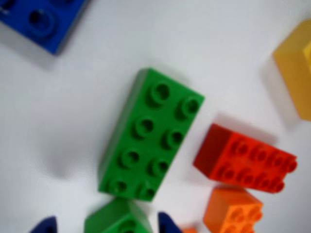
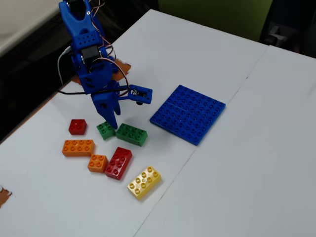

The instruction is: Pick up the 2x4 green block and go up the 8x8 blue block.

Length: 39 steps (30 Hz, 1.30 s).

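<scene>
The long green studded plastic brick point(image 1: 150, 136), two rows of four studs, lies flat on the white table point(image 2: 247, 148), just beside a small square green brick point(image 1: 119, 221) and near the flat blue studded baseplate point(image 2: 188, 113). It looks light, rigid and smooth-sided, so I'd pinch it across its long walls. My gripper point(image 1: 104, 228) hangs above the small green brick, fingertips apart and probably empty, though the wrist view is blurred.
</scene>
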### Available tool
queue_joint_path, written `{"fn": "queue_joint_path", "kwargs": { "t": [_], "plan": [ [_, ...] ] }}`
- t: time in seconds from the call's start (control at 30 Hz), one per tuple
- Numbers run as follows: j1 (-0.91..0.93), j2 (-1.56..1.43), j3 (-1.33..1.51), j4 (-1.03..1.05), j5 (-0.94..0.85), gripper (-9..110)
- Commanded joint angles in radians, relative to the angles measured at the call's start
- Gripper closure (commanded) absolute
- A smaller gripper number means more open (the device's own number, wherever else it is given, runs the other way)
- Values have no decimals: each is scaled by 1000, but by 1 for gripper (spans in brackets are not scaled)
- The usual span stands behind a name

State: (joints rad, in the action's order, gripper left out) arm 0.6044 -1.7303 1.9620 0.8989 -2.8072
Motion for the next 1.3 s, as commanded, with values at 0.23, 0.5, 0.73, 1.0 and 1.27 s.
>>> {"fn": "queue_joint_path", "kwargs": {
  "t": [0.23, 0.5, 0.73, 1.0, 1.27],
  "plan": [
    [-60, 15, -126, 9, 360, 76],
    [-46, 81, -175, 8, 545, 76],
    [-40, 169, -198, -61, 557, 76],
    [-43, 215, -202, -124, 554, 76],
    [-46, 279, -202, -179, 574, 81]
  ]
}}
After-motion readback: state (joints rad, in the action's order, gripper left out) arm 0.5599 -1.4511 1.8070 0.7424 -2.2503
